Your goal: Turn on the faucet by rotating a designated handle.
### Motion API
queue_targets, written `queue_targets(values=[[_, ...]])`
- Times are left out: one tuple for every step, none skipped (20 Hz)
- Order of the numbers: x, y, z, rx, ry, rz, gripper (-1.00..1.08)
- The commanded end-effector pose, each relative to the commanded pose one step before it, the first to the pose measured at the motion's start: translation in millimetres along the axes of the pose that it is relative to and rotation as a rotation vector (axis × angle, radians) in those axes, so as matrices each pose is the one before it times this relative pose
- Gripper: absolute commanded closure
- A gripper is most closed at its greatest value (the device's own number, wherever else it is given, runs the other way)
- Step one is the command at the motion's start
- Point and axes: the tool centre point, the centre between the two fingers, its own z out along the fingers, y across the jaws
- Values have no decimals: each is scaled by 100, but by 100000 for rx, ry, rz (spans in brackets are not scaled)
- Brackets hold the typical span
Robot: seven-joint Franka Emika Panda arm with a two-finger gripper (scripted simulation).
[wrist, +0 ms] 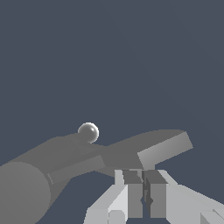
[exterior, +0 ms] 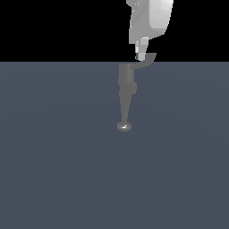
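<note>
The grey faucet [exterior: 127, 80] stands on the flat grey floor, its spout tapering down to a rounded shiny tip [exterior: 124, 127]. The thin grey handle [exterior: 146, 60] sticks out from the body's top toward the exterior view's right, ending in a wider paddle. My gripper [exterior: 141, 56] hangs from the white arm right at the handle, by its paddle end. In the wrist view the gripper [wrist: 143, 173] has its two fingers pressed together with nothing between them. They sit just short of the handle's paddle [wrist: 162, 147]. The faucet body [wrist: 26, 188] and its shiny tip [wrist: 88, 132] lie beyond.
A plain dark grey floor [exterior: 53, 170] spreads around the faucet. The white arm [exterior: 150, 20] comes down from the top of the exterior view.
</note>
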Motion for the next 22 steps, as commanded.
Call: queue_targets(values=[[-15,-19,-58,195,-242,-18,108],[257,-177,12,-26,15,116,108],[245,-177,10,-22,12,94,108],[254,-175,12,-27,15,116,108],[252,-173,12,-27,15,116,108],[251,-172,12,-27,15,116,108],[240,-172,10,-22,12,94,108],[249,-170,12,-27,14,116,108],[237,-170,10,-22,11,94,108],[246,-168,12,-27,14,116,108],[235,-168,10,-22,11,94,108],[244,-166,12,-27,13,116,108],[233,-166,10,-22,11,94,108],[242,-164,12,-28,13,116,108],[231,-165,10,-23,11,94,108],[240,-163,13,-28,13,116,108],[229,-163,10,-23,10,94,108],[228,-163,10,-23,10,94,108],[238,-161,13,-28,12,116,108],[227,-161,10,-23,10,94,108],[237,-159,13,-28,12,116,108],[225,-160,10,-23,10,94,108]])
